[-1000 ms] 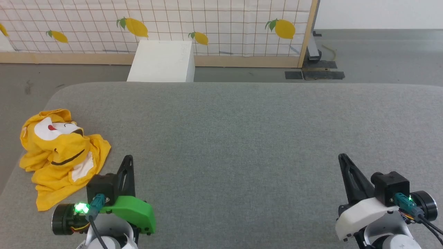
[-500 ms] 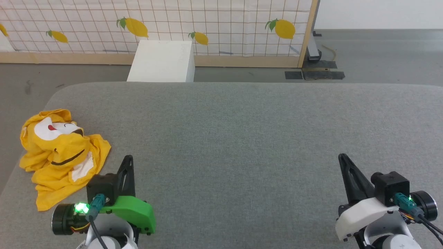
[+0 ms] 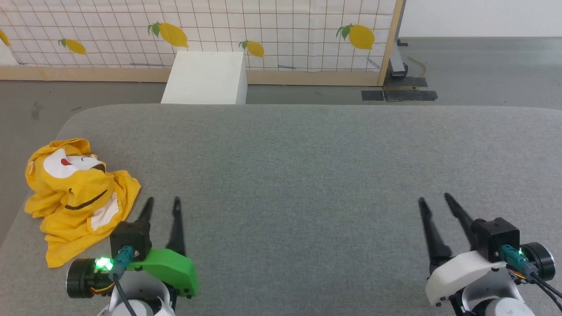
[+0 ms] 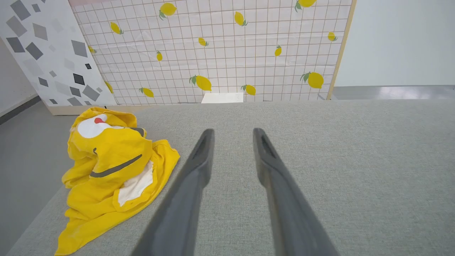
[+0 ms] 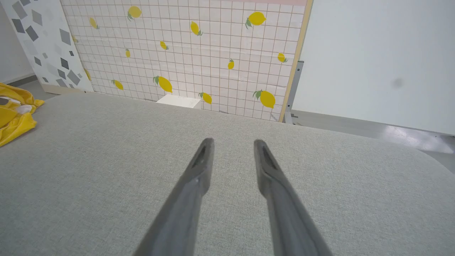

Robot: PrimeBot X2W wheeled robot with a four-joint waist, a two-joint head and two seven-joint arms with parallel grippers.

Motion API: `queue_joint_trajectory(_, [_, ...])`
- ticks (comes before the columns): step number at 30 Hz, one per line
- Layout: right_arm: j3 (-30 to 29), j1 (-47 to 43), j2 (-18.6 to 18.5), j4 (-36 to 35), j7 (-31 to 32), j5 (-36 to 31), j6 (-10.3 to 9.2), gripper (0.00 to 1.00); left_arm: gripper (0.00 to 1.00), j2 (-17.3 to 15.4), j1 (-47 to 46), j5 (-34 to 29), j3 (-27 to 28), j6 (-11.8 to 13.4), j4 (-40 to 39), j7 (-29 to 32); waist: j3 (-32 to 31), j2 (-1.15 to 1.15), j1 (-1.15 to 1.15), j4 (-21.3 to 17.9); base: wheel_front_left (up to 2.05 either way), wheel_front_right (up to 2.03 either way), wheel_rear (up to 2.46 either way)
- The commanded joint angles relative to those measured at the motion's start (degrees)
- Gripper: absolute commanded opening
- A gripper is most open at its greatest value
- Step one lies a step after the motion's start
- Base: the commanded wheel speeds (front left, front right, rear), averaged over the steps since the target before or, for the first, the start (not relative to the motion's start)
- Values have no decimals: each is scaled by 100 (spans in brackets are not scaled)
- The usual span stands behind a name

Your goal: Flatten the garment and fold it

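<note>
The yellow garment (image 3: pixel 77 195) lies crumpled in a heap near the left edge of the grey table (image 3: pixel 307 175), showing white patches, a red dot and black lines. In the left wrist view the garment (image 4: pixel 110 167) sits left of my fingers. My left gripper (image 3: pixel 162 202) is open and empty, just right of the heap and apart from it. My right gripper (image 3: pixel 434 198) is open and empty over bare table at the lower right. A corner of the garment (image 5: pixel 14 117) shows at the left edge of the right wrist view.
A white box (image 3: pixel 205 78) stands on the floor behind the table's far edge. A lemon-printed tiled panel (image 3: pixel 219 30) runs along the back. The table's left edge drops to grey floor (image 3: pixel 17 114) right beside the heap.
Both grippers have opened: each pair of fingers was together in the earlier frames and now stands apart. The garment has not moved.
</note>
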State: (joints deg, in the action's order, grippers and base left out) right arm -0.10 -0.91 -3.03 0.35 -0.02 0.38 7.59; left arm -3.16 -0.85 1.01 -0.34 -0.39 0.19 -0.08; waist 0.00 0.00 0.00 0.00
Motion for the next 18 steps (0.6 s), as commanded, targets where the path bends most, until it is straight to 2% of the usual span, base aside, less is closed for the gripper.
queue_joint_trajectory(1, [-4,0,0,2,-7,12,0,100,100,0,-4,8,-11,4,8,-9,0,0,0,0,0,0,0])
queue_joint_trajectory(10, [-53,-1,1,22,-75,63,-1,100,100,2,-76,122,-120,59,128,-110,3,0,0,49,0,0,0])
queue_joint_trajectory(18, [-80,0,2,36,-131,103,-1,100,100,-10,-146,224,-190,110,249,-212,10,0,0,241,0,0,0])
